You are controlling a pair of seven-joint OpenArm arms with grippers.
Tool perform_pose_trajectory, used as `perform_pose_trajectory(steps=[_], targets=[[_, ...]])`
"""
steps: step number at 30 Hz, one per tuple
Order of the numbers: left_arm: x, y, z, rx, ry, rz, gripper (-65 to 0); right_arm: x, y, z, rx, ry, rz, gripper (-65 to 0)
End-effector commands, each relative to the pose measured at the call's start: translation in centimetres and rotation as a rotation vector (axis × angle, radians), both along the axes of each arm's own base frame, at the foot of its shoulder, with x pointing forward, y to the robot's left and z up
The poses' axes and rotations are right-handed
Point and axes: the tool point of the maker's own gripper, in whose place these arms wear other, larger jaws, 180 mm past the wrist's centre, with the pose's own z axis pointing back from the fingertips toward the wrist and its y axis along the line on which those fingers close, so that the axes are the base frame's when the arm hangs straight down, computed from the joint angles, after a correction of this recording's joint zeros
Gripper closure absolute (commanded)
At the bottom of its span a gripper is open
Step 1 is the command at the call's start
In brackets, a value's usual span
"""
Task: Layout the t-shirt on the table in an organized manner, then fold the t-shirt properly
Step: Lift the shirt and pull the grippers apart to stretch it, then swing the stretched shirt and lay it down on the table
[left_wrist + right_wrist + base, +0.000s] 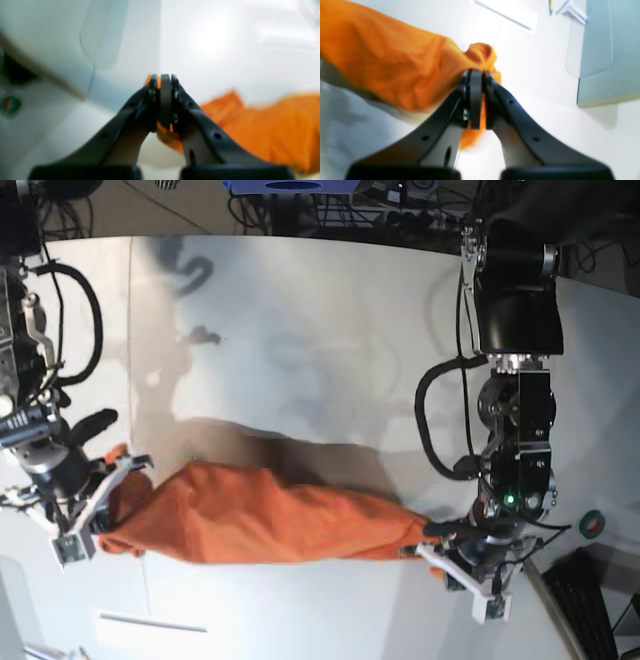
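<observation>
The t-shirt point(280, 525) is stretched into a long orange band between the two arms, its long axis running from 9 o'clock to 3 o'clock across the lower half of the base view. It hangs over the white tabletop point(330, 350), casting a shadow on it toward 12 o'clock. The left claw point(440, 542) is pinched closed on the end of the shirt at 3 o'clock; in its wrist view, orange cloth point(275, 125) shows between the closed fingers and trails away toward 4 o'clock. The right claw point(122, 470) is likewise clamped on the bunched end at 9 o'clock, with a knot of fabric point(395, 62) bulging past the fingertips toward 12 o'clock in its wrist view. Bare tabletop spreads wide toward 12 o'clock of the shirt, up to the far edge. Toward 6 o'clock a narrower strip remains. A roll of green tape point(594, 523) lies near the curved edge at 3 o'clock.
</observation>
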Motion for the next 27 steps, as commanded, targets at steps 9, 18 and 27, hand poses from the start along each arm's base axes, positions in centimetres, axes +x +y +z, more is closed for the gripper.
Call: perform_pose_trajectory(steps=[9, 18, 27], targets=[[-8.4, 2.5, -12.5, 0.032, 0.308, 0.037, 0.0, -6.9, 0.5, -12.2, 0.093, 0.259, -0.079, 0.0], [-12.2, 3.6, -15.3, 0.058, 0.392, 0.041, 0.0, -11.0, 0.6, -16.8, 0.121, 0.358, -0.115, 0.0], [-11.1, 2.7, -11.6, 0.057, 0.28, 0.017, 0.0, -10.8, 1.4, -14.5, 0.13, 0.292, -0.084, 0.0]])
